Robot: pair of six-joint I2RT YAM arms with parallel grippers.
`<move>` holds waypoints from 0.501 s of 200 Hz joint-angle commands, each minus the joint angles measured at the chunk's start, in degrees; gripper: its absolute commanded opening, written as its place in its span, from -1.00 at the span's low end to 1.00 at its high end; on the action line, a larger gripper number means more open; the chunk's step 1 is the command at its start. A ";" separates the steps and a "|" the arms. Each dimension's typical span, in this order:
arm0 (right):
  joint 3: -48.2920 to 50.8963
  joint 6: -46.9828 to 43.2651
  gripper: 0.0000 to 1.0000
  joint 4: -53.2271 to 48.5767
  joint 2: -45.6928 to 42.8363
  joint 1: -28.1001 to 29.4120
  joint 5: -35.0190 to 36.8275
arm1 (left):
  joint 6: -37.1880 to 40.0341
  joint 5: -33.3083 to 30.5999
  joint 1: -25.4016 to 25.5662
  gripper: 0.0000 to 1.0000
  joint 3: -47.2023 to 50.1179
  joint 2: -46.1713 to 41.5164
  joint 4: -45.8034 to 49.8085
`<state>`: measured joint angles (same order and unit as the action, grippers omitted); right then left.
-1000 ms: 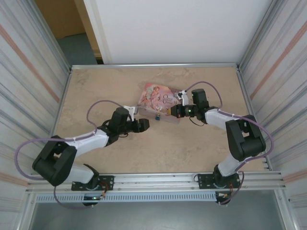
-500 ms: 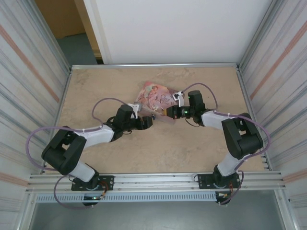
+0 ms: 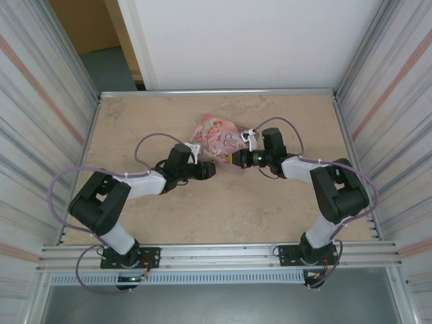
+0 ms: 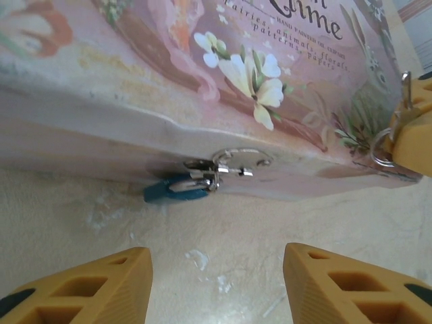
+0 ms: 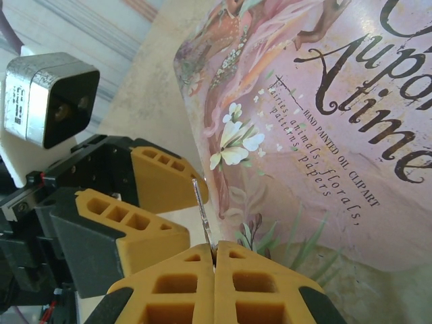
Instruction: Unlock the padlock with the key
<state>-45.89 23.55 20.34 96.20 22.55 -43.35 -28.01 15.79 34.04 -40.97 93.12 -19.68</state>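
Observation:
The tiny blue-teal padlock (image 4: 173, 190) lies on the table against the front wall of the pink decorated tin (image 4: 202, 81), its silver shackle (image 4: 226, 162) through the tin's hasp. My left gripper (image 4: 217, 287) is open, a short way in front of the padlock, with nothing between its fingers. My right gripper (image 5: 214, 260) is shut on the key (image 5: 200, 212), whose thin silver blade sticks out toward the left gripper's yellow fingers (image 5: 158, 177). In the top view both grippers, left (image 3: 208, 170) and right (image 3: 233, 160), meet at the tin's near edge.
The tin (image 3: 217, 137) sits mid-table toward the back. Striped walls (image 3: 40, 135) close in both sides, and a white panel (image 3: 250, 40) stands behind. Bare tabletop (image 3: 223, 209) lies between the grippers and the arm bases.
The left arm has reached further in toward the tin's front and its jaws have narrowed a little. The right gripper has slid left along the tin with the key.

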 commanded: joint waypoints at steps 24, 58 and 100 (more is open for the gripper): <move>0.36 0.71 -1.00 -6.31 1.18 1.10 2.30 | 6.13 -0.73 -1.23 0.07 -1.89 3.85 -4.93; 0.11 0.61 -1.00 -6.70 1.05 1.19 2.56 | 4.64 2.51 -1.77 0.04 -2.72 6.89 -8.39; -0.23 0.37 -1.00 -7.06 0.97 1.27 2.66 | 2.14 3.28 -1.79 0.02 -3.10 10.36 -12.30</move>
<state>-46.28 23.55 19.38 96.18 22.65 -43.07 -24.69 17.80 32.36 -42.70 101.91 -27.70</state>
